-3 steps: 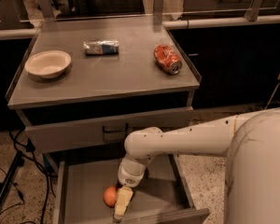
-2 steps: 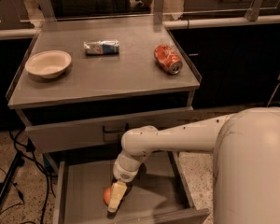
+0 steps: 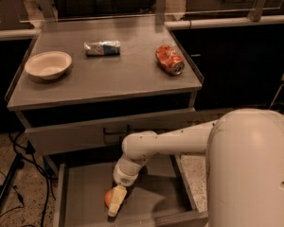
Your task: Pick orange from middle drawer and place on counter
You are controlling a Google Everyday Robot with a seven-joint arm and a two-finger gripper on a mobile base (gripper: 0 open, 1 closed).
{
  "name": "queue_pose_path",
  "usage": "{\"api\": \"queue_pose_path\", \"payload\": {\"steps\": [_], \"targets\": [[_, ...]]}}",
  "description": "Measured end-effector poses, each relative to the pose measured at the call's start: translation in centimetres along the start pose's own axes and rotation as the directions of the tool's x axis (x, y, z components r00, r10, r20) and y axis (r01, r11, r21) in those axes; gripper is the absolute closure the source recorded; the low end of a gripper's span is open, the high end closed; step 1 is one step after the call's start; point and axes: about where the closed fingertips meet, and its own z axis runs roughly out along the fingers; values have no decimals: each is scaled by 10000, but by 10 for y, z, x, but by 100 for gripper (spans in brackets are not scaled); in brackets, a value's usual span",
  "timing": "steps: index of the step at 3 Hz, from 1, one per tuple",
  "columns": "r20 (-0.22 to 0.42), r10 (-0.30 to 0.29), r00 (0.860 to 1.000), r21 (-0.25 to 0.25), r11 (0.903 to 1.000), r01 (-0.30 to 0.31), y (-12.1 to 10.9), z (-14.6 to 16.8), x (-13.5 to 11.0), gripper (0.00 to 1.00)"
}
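The orange [image 3: 108, 198] lies on the floor of the open middle drawer [image 3: 154, 200], near its front left part. My gripper [image 3: 114, 201] reaches down into the drawer and sits right at the orange, with a pale finger [image 3: 116, 200] covering the fruit's right side. The white arm comes in from the lower right. The counter [image 3: 104, 70] is the flat grey top above the drawers.
On the counter stand a white bowl [image 3: 48, 64] at the left, a crumpled wrapper [image 3: 102, 47] at the middle back and a red-orange soda can [image 3: 169, 60] lying on its side at the right. A shut drawer front with a dark handle [image 3: 114, 132] sits above the open drawer. Cables [image 3: 12, 174] run along the floor at the left.
The gripper has shifted left inside the drawer and closed in on the orange, now covering part of it. The counter items have not moved.
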Motion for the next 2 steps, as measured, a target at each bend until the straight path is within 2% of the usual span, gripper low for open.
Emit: {"api": "queue_pose_path", "payload": {"steps": [1, 2], "targets": [[141, -90, 9999, -57, 9999, 91, -13, 16, -4, 0], [278, -26, 9996, -188, 9998, 31, -15, 30, -2, 0]]}}
